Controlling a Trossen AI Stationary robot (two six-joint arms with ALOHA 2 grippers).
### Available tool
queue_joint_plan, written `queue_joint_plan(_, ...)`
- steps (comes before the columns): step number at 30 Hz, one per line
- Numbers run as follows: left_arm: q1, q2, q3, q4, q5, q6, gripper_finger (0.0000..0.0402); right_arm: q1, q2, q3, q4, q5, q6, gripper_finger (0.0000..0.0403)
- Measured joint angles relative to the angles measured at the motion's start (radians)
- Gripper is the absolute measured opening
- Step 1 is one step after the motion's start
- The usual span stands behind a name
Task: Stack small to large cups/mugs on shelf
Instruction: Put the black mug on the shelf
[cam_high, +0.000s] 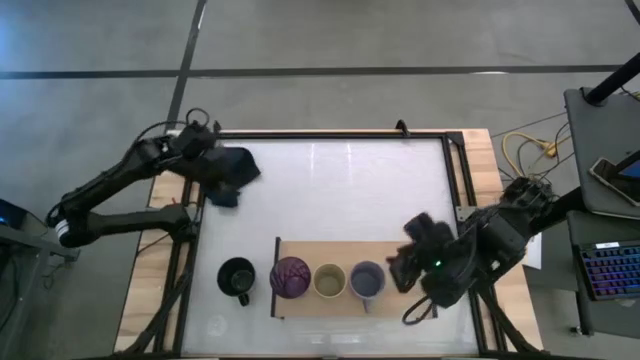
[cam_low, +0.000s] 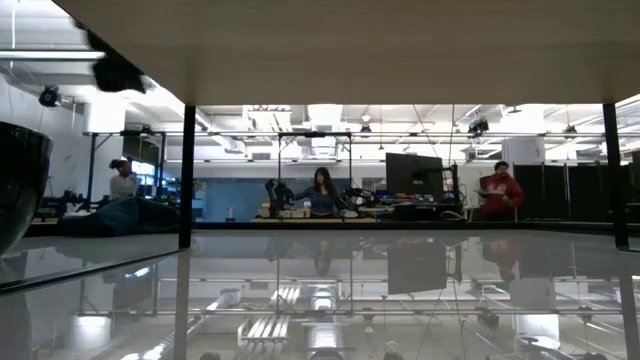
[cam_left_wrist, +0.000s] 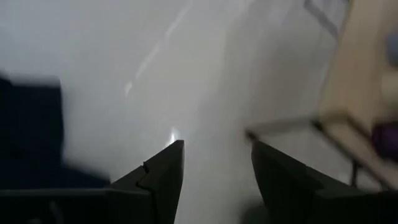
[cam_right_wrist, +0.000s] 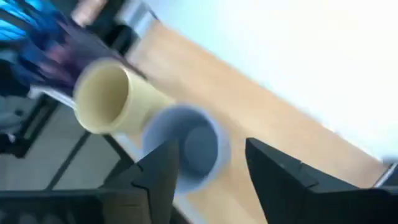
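The light-wood shelf (cam_high: 385, 252) lies near the table's front edge. On it stand the purple tumbler (cam_high: 290, 277), the pale yellow cup (cam_high: 329, 281) and the grey-lavender mug (cam_high: 367, 280), in a row from left to right. The black mug (cam_high: 236, 277) stands on the table just left of the shelf. My right gripper (cam_high: 402, 268) is open just right of the lavender mug (cam_right_wrist: 186, 146), which shows right ahead of its fingertips. My left gripper (cam_high: 218, 170) is open and empty at the far left, over the dark blue cloth (cam_high: 238, 172).
The dark blue cloth (cam_left_wrist: 31, 124) lies bunched on the white tabletop's far left corner. The table's black frame (cam_high: 450, 170) runs along its edges. A keyboard (cam_high: 610, 270) and cables lie off the table to the right. People show far off in the room in the low view (cam_low: 500, 190).
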Motion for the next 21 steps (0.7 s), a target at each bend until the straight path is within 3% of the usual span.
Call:
queue_joint_plan(4, -0.076, -0.074, -0.033, -0.156, 0.001, -0.115, 0.0182, -0.023, -0.057, -0.001, 0.005, 0.092, -0.100, 0.0196)
queue_joint_plan(10, -0.197, -0.266, -0.119, -0.157, -0.038, -0.464, 0.0182, -0.102, -0.114, -0.002, 0.004, 0.119, -0.271, 0.0199)
queue_joint_plan(14, -0.248, -0.384, -0.145, -0.157, -0.043, -0.588, 0.0183, -0.156, -0.122, -0.002, 0.004, 0.114, -0.374, 0.0199)
queue_joint_plan(16, -0.253, -0.405, -0.148, -0.098, -0.045, -0.602, 0.0182, -0.178, -0.124, -0.002, 0.005, 0.107, -0.409, 0.0199)
queue_joint_plan(21, -0.253, -0.362, -0.138, 0.329, -0.062, -0.601, 0.0182, -0.239, -0.131, -0.002, 0.005, 0.047, -0.480, 0.0199)
